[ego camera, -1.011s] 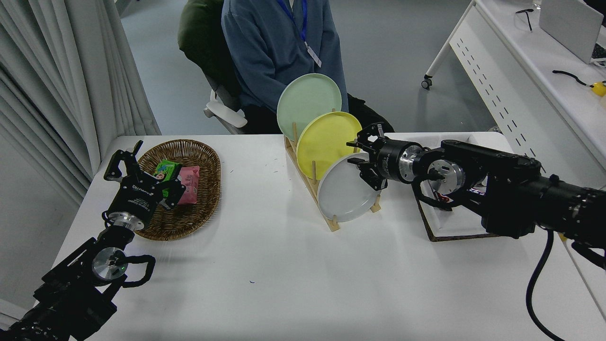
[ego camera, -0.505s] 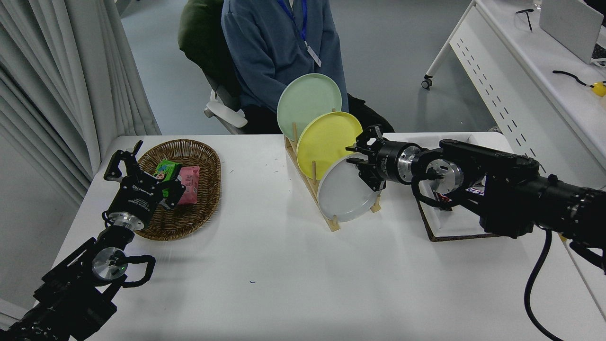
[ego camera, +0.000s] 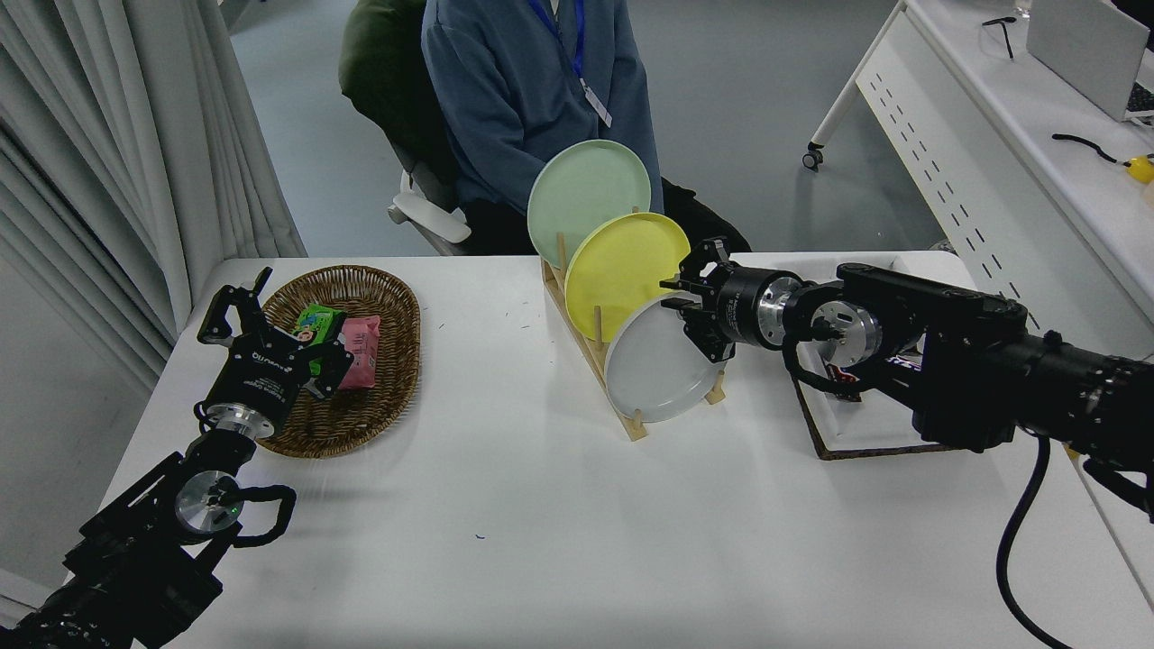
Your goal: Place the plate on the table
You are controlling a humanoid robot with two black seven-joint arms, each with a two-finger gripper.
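The light-grey plate (ego camera: 654, 370) stands on edge in the front slot of a wooden rack (ego camera: 622, 410) on the white table (ego camera: 541, 523). My right gripper (ego camera: 678, 302) comes in from the right and is at the plate's upper right rim, nearly closed, with its jaws on either side of the rim. My left gripper (ego camera: 275, 329) is parked at the lower left, open and empty, over the edge of a wicker basket (ego camera: 379, 297).
A yellow plate (ego camera: 622, 270) and a pale green plate (ego camera: 586, 194) stand behind the grey one in the rack. A flat white tray (ego camera: 865, 433) lies under my right arm. A person (ego camera: 523, 90) sits at the far side. A white desk (ego camera: 992, 135) stands at the right.
My right gripper has stayed at the grey plate's upper right rim. The plate stays in the rack. The left arm has not moved.
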